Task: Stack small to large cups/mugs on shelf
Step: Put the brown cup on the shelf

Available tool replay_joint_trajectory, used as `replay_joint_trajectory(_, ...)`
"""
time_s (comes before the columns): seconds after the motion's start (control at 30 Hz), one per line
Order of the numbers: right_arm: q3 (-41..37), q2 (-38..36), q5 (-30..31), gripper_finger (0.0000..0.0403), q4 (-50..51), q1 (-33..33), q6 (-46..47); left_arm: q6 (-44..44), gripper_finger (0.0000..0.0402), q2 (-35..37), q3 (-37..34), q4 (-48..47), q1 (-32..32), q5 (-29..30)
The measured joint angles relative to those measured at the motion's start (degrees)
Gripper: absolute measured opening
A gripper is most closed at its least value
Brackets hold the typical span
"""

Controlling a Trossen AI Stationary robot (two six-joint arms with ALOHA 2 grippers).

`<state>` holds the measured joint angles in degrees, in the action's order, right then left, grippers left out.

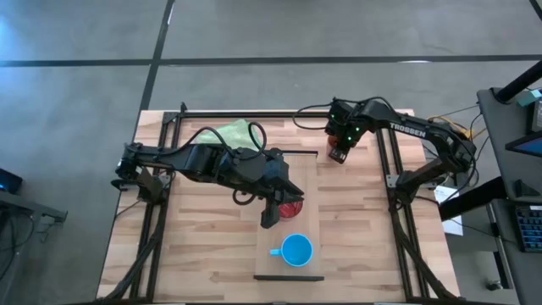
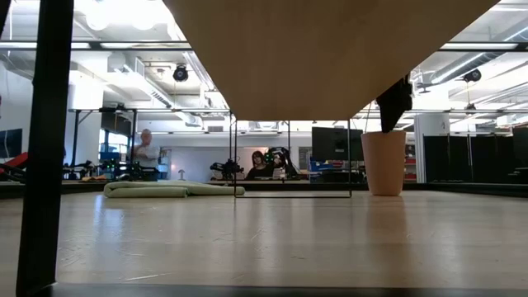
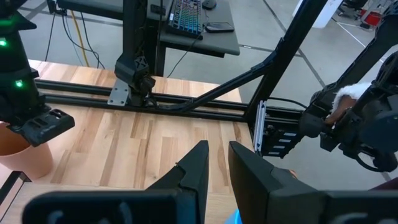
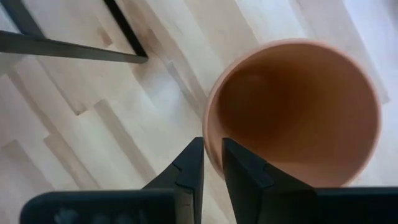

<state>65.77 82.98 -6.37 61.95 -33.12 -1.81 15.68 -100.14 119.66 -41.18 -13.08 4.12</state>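
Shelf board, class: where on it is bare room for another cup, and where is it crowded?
On the shelf, bare wood lies between the red cup and its far end. The middle is crowded by the left gripper; the blue mug fills the near end.

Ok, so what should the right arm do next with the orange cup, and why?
Probably take hold of the orange cup by its wall: the right tool sits right at its rim, and the cup stands on the table, off the shelf where the blue mug already sits.
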Motion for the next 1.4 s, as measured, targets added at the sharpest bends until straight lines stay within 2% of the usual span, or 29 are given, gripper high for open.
replay_joint_trajectory(0.2, -1.69, 0.00, 0.45, 0.0051, -1.20, 0.00, -0.17, 0.00, 0.0047, 0.00, 0.00, 0.01, 0.00, 0.00)
replay_joint_trajectory(0.37, -3.29, -0.10, 0.75, 0.0019, -1.74, 0.00, -0.39, 0.00, 0.0047, 0.00, 0.00, -0.01, 0.00, 0.00)
replay_joint_trajectory(0.53, -2.10, -1.16, 1.16, 0.0010, 0.03, 0.18, -0.56, 0.00, 0.0047, 0.00, 0.00, -0.03, 0.00, 0.00)
replay_joint_trajectory(0.77, 10.08, -5.99, 1.35, 0.0009, 11.51, 0.56, -0.86, 0.00, 0.0047, 0.00, 0.00, -0.11, 0.00, 0.00)
replay_joint_trajectory(0.93, 22.16, -10.22, 7.23, 0.0009, 19.67, 2.70, -0.53, -0.03, 0.0047, 0.00, 0.00, -0.24, 0.34, -0.02)
replay_joint_trajectory(1.07, 31.55, -13.17, 8.02, 0.0009, 20.16, 5.09, 0.87, -1.39, 0.0047, 0.00, -0.02, -0.29, 0.99, -0.02)
replay_joint_trajectory(1.23, 40.87, -14.56, 7.46, 0.0009, 19.96, 11.36, 1.53, -1.53, 0.0047, 0.00, -0.02, -0.33, 2.01, -0.02)
replay_joint_trajectory(1.4, 45.40, -13.70, 7.16, 0.0009, 20.04, 20.18, 2.11, -1.03, 0.0047, 0.00, -0.04, -1.43, 3.30, 1.15)
